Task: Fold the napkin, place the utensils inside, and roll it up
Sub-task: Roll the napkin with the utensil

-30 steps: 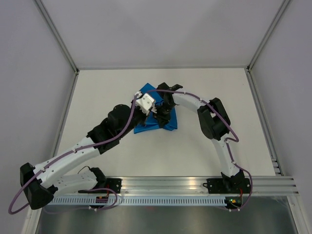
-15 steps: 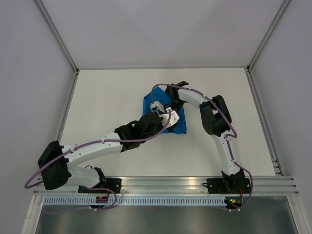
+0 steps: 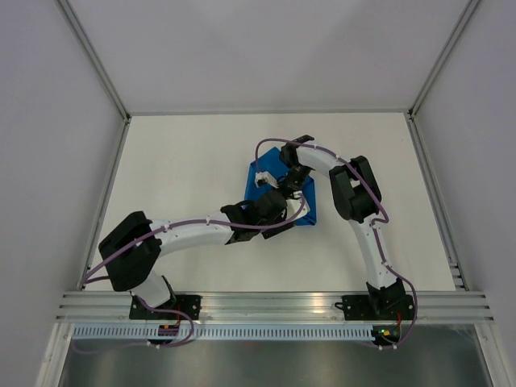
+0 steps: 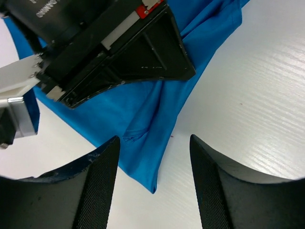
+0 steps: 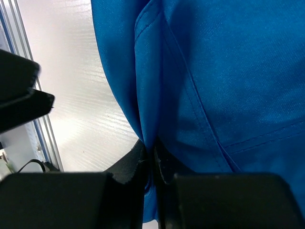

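The blue napkin (image 3: 305, 210) lies bunched on the white table, partly hidden under both grippers. My right gripper (image 3: 292, 184) is over its middle. In the right wrist view, the right gripper (image 5: 153, 151) is shut on a raised fold of the napkin (image 5: 228, 71). My left gripper (image 3: 286, 219) is at the napkin's near edge. In the left wrist view, the left gripper (image 4: 153, 143) stands open, with a folded corner of the napkin (image 4: 143, 109) lying on the table between its fingers, untouched. The utensils are out of view.
The right gripper's black body (image 4: 119, 52) hangs close in front of the left gripper. Grey walls with metal posts (image 3: 103, 81) bound the table on three sides. An aluminium rail (image 3: 274, 306) runs along the near edge.
My left arm has swung right and nearer, and its gripper has opened. The napkin has shifted right with the right gripper, whose jaws have closed tighter on the fold.
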Robot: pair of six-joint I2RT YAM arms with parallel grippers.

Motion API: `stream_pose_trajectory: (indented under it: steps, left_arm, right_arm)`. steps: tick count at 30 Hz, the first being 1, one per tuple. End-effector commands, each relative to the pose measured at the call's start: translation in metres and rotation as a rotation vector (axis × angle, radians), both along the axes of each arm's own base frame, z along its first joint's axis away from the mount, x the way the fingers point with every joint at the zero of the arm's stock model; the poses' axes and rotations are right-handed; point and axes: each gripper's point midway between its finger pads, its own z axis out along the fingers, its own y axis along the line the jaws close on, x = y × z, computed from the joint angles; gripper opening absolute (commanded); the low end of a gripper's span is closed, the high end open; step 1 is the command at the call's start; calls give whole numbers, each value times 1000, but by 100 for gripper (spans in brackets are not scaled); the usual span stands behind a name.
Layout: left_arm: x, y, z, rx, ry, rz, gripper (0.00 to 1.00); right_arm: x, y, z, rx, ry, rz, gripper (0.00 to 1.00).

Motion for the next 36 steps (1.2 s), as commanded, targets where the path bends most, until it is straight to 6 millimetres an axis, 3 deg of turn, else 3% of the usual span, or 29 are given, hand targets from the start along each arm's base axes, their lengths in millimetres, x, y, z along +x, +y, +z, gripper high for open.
stream_pose_trajectory:
  steps: [1,8,22,33,36]
  left_arm:
    - [1,-24,7,-48,18,-59,66]
    - [4,-33,-10,-61,55,-79,72]
    - [32,-40,-33,-61,39,-79,76]
    - [25,-44,-57,-74,162,-101,75]
    - [19,-46,-63,-80,202,-111,70]
  right_arm:
    - [10,-23,-51,-96,-60,84,15]
    - [15,-22,-51,-91,-71,68,15]
    - [15,-25,-57,-106,-61,69,13]
    - [20,-25,-55,-101,-64,61,13]
    - [21,-26,-55,-102,-67,56,12]
